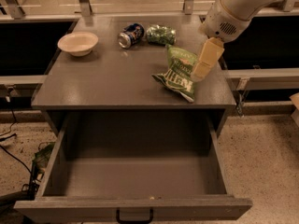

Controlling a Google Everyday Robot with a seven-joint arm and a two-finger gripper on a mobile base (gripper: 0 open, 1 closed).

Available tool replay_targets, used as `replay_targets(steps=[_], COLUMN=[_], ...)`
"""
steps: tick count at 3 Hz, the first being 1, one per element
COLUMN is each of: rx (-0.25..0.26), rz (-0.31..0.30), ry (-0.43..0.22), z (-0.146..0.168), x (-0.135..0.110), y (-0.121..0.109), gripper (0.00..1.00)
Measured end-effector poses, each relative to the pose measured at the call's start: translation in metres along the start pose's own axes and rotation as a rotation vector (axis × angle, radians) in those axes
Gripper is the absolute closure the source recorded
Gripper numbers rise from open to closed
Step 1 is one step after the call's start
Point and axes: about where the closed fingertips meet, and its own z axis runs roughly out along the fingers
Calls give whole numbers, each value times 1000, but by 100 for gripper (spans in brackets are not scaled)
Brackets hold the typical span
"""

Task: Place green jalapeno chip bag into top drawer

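Observation:
The green jalapeno chip bag (pixel 179 74) lies flat on the right front part of the grey table top (pixel 103 78), light green with white lettering. The gripper (pixel 203 62) hangs from the white arm at upper right, its cream fingers pointing down over the bag's right edge. The top drawer (pixel 135 181) is pulled wide open below the table, grey, nothing visible inside, with a small black handle (pixel 134 217) on its front panel.
A white bowl (pixel 78 43) sits at the table's back left. A soda can (pixel 130 35) lies on its side at the back middle, beside a dark-green wadded packet (pixel 160 34). Cables lie on the speckled floor at the left.

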Motion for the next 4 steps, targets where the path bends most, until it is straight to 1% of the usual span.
replay_targets(steps=[1, 2, 3, 4], rx=[18, 11, 11, -13], rz=[29, 64, 64, 64], ry=[-31, -51, -51, -55], z=[-3, 12, 12, 23], x=[3, -8, -7, -6], y=[-8, -33, -33, -24], gripper=[0, 0, 0, 0])
